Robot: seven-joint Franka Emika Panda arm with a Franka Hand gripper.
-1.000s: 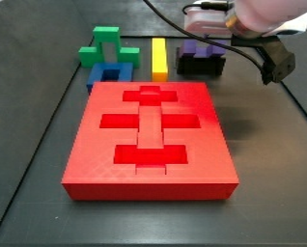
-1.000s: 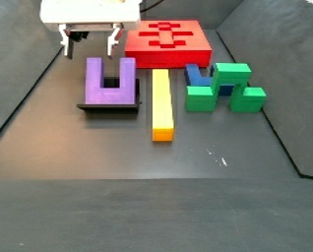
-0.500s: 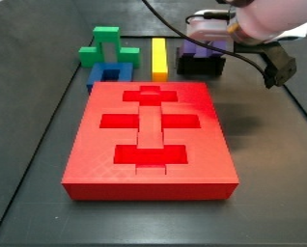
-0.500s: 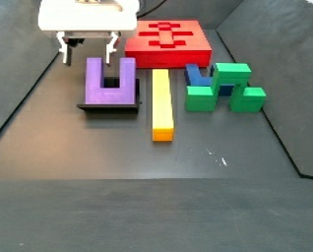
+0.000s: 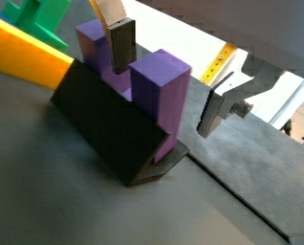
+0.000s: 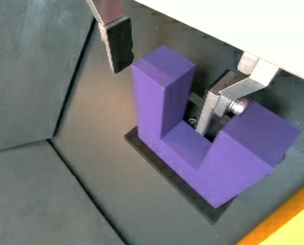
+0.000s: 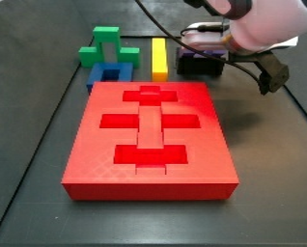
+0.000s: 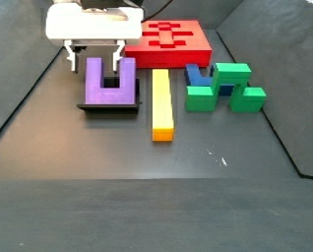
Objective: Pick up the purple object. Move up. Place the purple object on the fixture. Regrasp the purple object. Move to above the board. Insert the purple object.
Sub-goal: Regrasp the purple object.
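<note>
My pincer (image 8: pixel 93 61) hangs over the purple object (image 8: pixel 109 83), fingers spread wide and gripping nothing. In both wrist views one finger (image 6: pixel 118 43) stands outside one prong, and the other finger (image 6: pixel 223 107) sits in or past the slot beside the second prong; whether a pad touches plastic I cannot tell.

The purple object (image 5: pixel 140 81) stands in the fixture (image 5: pixel 110 134), prongs up, base down on the black holder. In a side view the fixture (image 8: pixel 109 105) shows as a dark plate under the U, at about 10 o'clock on the table (image 8: pixel 146 187).

The board (image 7: pixel 150 140) lies flat, well apart from my fingers. In a side view it sits at 12 o'clock, its near edge just behind the purple object.

A yellow bar (image 8: pixel 160 104) lies just beside the fixture. Beyond it are a blue block (image 8: pixel 196 79) and green blocks (image 8: pixel 225 87).
</note>
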